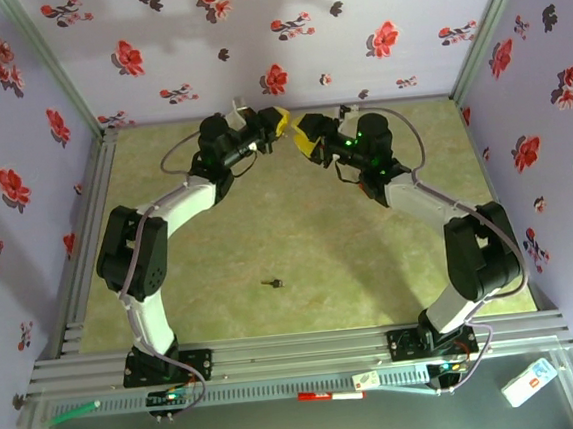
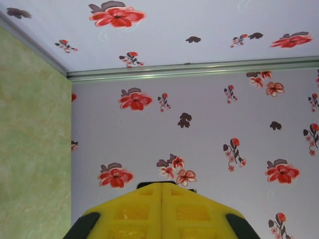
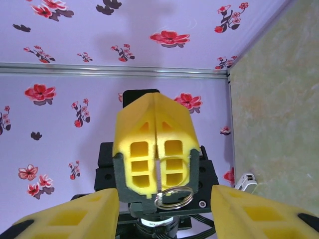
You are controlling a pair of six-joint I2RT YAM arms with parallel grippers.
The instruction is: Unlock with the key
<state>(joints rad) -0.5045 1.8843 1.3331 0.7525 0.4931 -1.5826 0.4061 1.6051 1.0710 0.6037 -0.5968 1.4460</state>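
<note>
The key (image 1: 271, 283) lies flat on the green table (image 1: 371, 267), near the front edge between the two arm bases. Its long axis runs roughly left to right; which end is the head is too small to tell. Well beyond it, the left gripper (image 1: 279, 123) is raised with its jaws pressed together and a metal ring (image 3: 173, 196) at their seam. The facing right gripper (image 1: 305, 135) is spread apart, holding nothing.
</note>
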